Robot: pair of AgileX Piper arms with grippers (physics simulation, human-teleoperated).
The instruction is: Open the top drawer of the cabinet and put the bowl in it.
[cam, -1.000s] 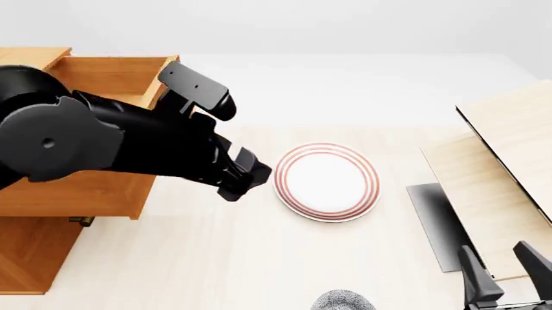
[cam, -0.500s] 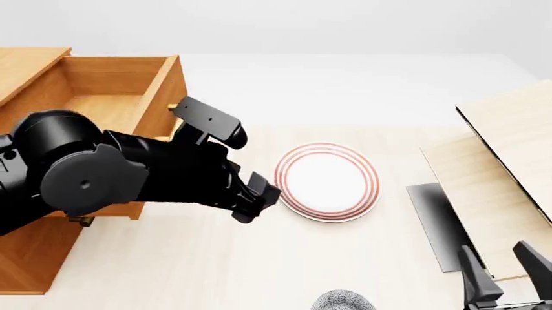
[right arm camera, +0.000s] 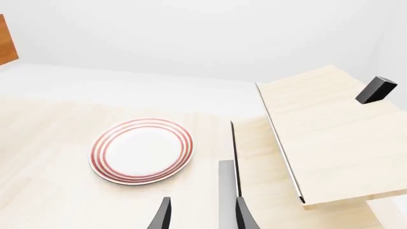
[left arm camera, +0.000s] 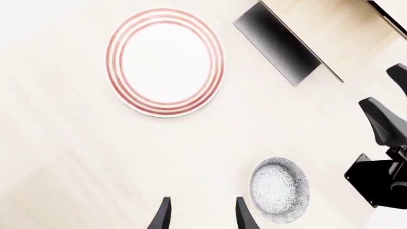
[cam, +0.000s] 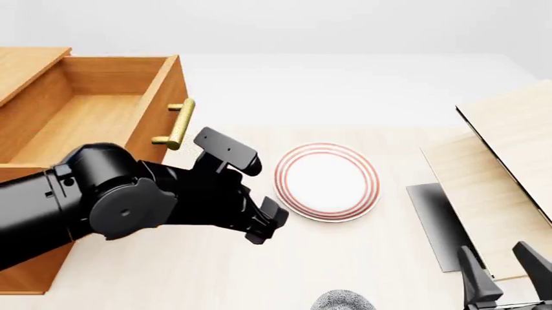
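Note:
The cabinet [cam: 30, 255] stands at the left with its top drawer [cam: 82, 119] pulled out; the wooden box is bare inside, and its brass handle [cam: 178, 123] is free. The speckled bowl [cam: 343, 301] sits at the near table edge, cut off in the front view and whole in the left wrist view [left arm camera: 279, 190]. My left gripper [cam: 267, 226] [left arm camera: 201, 217] hovers open between drawer and bowl, holding nothing. At the near right, the right gripper [cam: 505, 274] [right arm camera: 201, 217] is also open with nothing in it.
A flat white plate with red rings [cam: 328, 181] [right arm camera: 141, 150] lies mid-table, just right of my left gripper. Pale wood boards [cam: 509, 161] [right arm camera: 330, 129] and a dark flat panel [cam: 438, 223] fill the right side.
My left arm has drawn back from the drawer front, towards the near side and slightly right, uncovering the brass handle. The drawer stays open. The right arm has not moved.

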